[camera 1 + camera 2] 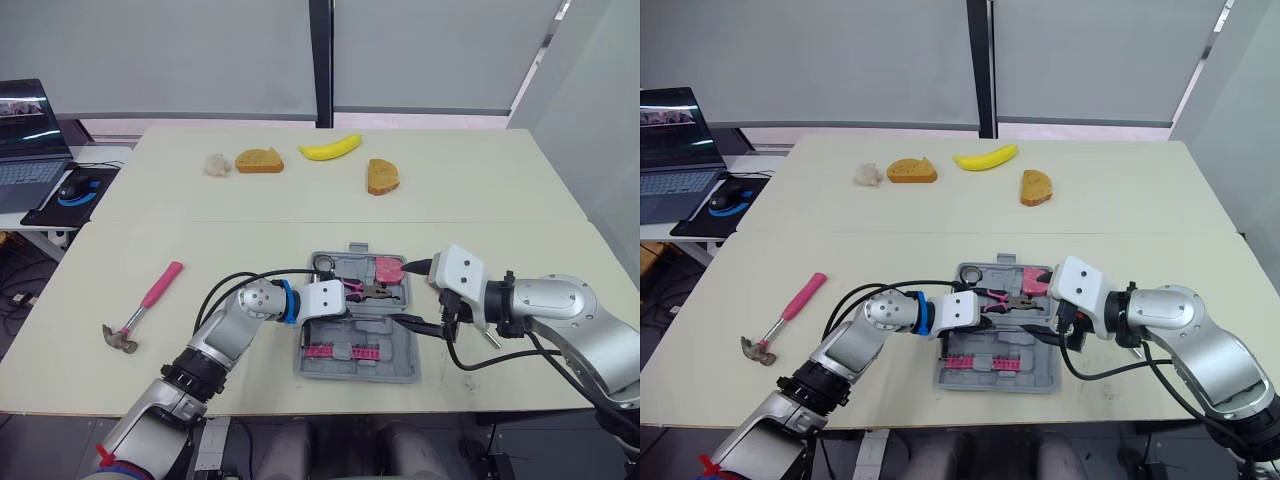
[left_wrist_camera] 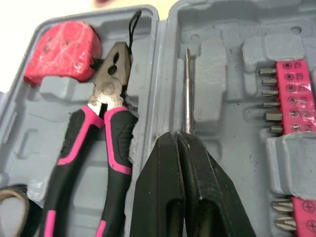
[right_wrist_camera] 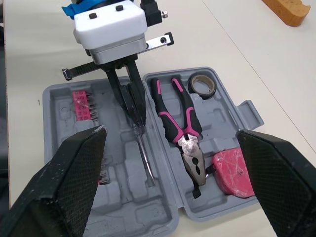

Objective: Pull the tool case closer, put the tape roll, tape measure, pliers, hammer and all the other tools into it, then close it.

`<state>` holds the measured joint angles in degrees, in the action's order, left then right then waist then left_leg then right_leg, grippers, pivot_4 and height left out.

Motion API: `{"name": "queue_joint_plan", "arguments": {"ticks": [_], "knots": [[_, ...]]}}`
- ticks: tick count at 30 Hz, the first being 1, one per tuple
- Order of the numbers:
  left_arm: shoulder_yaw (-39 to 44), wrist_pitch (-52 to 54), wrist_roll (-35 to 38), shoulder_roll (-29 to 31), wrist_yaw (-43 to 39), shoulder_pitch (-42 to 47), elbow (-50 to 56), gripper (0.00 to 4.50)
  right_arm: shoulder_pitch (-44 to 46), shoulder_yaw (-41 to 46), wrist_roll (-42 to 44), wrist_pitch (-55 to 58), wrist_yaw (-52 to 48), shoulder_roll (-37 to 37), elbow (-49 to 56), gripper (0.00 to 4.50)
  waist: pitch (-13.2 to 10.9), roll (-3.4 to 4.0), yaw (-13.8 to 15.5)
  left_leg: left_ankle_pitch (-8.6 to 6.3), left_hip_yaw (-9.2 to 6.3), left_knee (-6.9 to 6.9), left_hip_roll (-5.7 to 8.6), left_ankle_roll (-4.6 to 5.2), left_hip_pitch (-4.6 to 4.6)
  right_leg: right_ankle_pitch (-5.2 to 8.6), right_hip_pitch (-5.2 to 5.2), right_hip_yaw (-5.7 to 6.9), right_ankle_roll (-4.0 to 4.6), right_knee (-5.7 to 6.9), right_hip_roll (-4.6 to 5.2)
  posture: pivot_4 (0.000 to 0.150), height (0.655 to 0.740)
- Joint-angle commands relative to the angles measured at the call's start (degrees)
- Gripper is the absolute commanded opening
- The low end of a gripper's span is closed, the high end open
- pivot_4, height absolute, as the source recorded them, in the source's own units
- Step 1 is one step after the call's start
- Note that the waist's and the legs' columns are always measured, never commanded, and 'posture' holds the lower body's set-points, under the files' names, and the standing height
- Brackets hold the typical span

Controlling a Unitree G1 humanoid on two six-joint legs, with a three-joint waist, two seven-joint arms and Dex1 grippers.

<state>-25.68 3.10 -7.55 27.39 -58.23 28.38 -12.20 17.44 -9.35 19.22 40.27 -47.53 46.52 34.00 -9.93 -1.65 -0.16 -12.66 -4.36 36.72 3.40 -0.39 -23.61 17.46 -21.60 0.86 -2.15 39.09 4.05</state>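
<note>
Cream counter (image 1: 450, 210), grey window blinds (image 1: 180, 50) behind; laptop (image 1: 30, 140) on a side desk at left. Grey tool case (image 1: 400, 355) open near front edge, holding pliers (image 2: 106, 113), tape measure (image 2: 61, 52), tape roll (image 3: 203, 84). Left gripper (image 2: 180, 138) jaws closed on slim screwdriver (image 2: 187, 89) over the case; right gripper (image 1: 405, 293) jaws spread wide at its right side. Hammer (image 1: 145, 308) lying well left. Banana (image 1: 330, 149), bread slices (image 1: 259, 160) at far side.

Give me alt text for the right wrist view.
The left pincer holds a thin steel rod over one half of the open grey plastic tool case. The other half holds pink-and-black pliers, a black tape roll and a red tape measure.
</note>
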Motion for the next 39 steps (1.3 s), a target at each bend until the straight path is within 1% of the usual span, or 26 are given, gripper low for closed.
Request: {"name": "queue_joint_plan", "arguments": {"ticks": [1,10,13,16,18,21,24,26,28,31,32,33,34,36,39], "knots": [[-0.6,-0.7,-0.6,-0.7,-0.1,0.1,-0.5,0.07,0.6,0.7,0.1,-0.9,-0.3,0.0,0.7,4.50,0.0,0.00,0.0,0.00,0.00,0.00,0.00,0.00,0.00,0.00,0.01,0.00,0.00,0.00,0.00,0.150,0.7400],[-1.3,-1.0,-1.5,-1.4,-0.6,-0.3,-1.8,0.07,1.0,0.3,-0.1,-0.7,-0.2,-0.4,0.4,4.50,0.0,0.01,0.0,-0.01,-0.05,0.08,0.01,0.01,0.01,0.00,0.09,0.05,-0.01,-0.01,0.00,0.150,0.7400],[-0.4,-1.1,-0.7,-1.6,-0.3,-0.5,-0.9,0.07,0.8,0.2,-0.5,-1.2,-0.4,-0.2,-0.1,4.50,0.0,0.01,0.0,-0.01,-0.05,0.10,0.01,0.02,0.01,-0.01,0.11,0.06,-0.01,-0.01,0.00,0.150,0.7400],[2.5,-1.1,2.3,-1.8,0.1,-0.8,1.1,0.07,0.4,0.4,-0.6,-2.1,-0.6,-0.3,-0.9,4.50,0.0,0.01,0.0,-0.02,-0.05,0.11,0.02,0.03,0.01,-0.01,0.11,0.06,-0.01,-0.01,0.01,0.150,0.7400],[6.7,1.4,7.0,-1.3,-0.5,-0.9,4.2,0.07,0.3,1.6,-0.7,-4.3,-0.5,-0.8,-3.4,4.50,0.0,0.00,0.0,-0.02,-0.05,0.11,0.01,0.03,0.00,-0.01,0.09,0.06,-0.01,-0.01,0.01,0.150,0.7400],[11.2,4.7,12.0,0.7,-1.9,-1.0,7.7,0.07,-0.2,3.6,-1.6,-8.6,-0.6,-0.7,-7.3,4.50,0.0,0.00,0.0,-0.02,-0.07,0.11,0.00,0.03,0.00,-0.01,0.09,0.06,-0.01,-0.01,0.01,0.150,0.7400],[16.3,8.0,16.6,4.4,-3.7,-1.8,10.3,0.70,-1.7,7.3,-1.3,-13.6,-2.2,0.2,-10.5,4.50,0.0,0.00,-0.1,-0.02,-0.06,0.11,0.00,0.03,0.01,-0.01,0.09,0.06,-0.01,-0.01,0.00,0.150,0.7400],[21.9,13.5,22.2,7.6,-5.1,-2.9,11.4,1.34,-3.3,10.8,0.2,-15.1,-3.8,1.1,-12.1,4.50,0.0,0.01,-0.1,-0.02,-0.06,0.10,0.00,0.03,0.01,-0.01,0.09,0.06,-0.01,-0.01,0.00,0.150,0.7400],[26.5,17.8,26.2,10.3,-5.9,-3.8,11.2,1.98,-5.0,13.7,1.1,-15.9,-5.4,2.1,-13.5,4.50,0.0,0.01,-0.2,-0.02,-0.06,0.10,-0.01,0.03,0.01,0.00,0.09,0.05,-0.01,-0.01,0.00,0.150,0.7400],[32.9,18.9,28.3,16.3,-7.1,-5.6,7.0,2.96,-7.6,19.3,2.3,-16.8,-7.1,4.0,-17.3,4.50,0.0,0.02,-0.3,-0.02,-0.05,0.10,-0.03,0.04,0.02,0.00,0.08,0.05,-0.01,-0.01,-0.01,0.150,0.7400],[37.9,18.6,28.6,20.1,-6.9,-6.8,2.0,3.25,-9.6,23.9,2.2,-17.4,-7.5,5.3,-20.7,4.50,0.0,0.02,-0.2,-0.03,-0.05,0.10,-0.03,0.04,0.04,0.00,0.10,0.05,-0.01,-0.01,-0.01,0.150,0.7400],[41.3,18.4,28.9,22.8,-6.6,-7.6,-1.6,3.60,-11.0,27.1,2.2,-17.9,-7.8,6.2,-23.1,4.50,0.0,0.02,-0.2,-0.03,-0.05,0.10,-0.03,0.04,0.04,0.00,0.10,0.05,-0.01,-0.01,-0.01,0.150,0.7400],[44.0,18.2,29.3,25.0,-6.4,-8.3,-4.9,3.92,-12.5,29.7,2.1,-18.6,-8.2,7.1,-25.0,4.50,0.0,0.04,-0.3,-0.04,-0.04,0.08,-0.04,0.07,0.04,0.00,0.09,0.04,0.00,-0.01,-0.01,0.150,0.7400],[46.8,16.5,29.3,27.6,-5.8,-8.8,-10.8,4.49,-14.5,32.9,2.1,-19.9,-8.8,8.1,-27.3,4.50,0.0,0.05,-0.3,-0.09,0.03,0.04,-0.03,0.15,0.04,0.00,0.03,-0.03,0.00,-0.04,-0.01,0.150,0.7400],[50.2,12.1,27.8,31.4,-5.5,-8.7,-22.3,4.49,-16.4,36.9,2.3,-21.5,-8.8,8.5,-31.3,4.50,0.0,0.08,-0.2,-0.14,0.12,0.03,-0.03,0.22,0.20,0.00,0.18,-0.08,0.00,-0.05,0.04,0.150,0.7400]]}}
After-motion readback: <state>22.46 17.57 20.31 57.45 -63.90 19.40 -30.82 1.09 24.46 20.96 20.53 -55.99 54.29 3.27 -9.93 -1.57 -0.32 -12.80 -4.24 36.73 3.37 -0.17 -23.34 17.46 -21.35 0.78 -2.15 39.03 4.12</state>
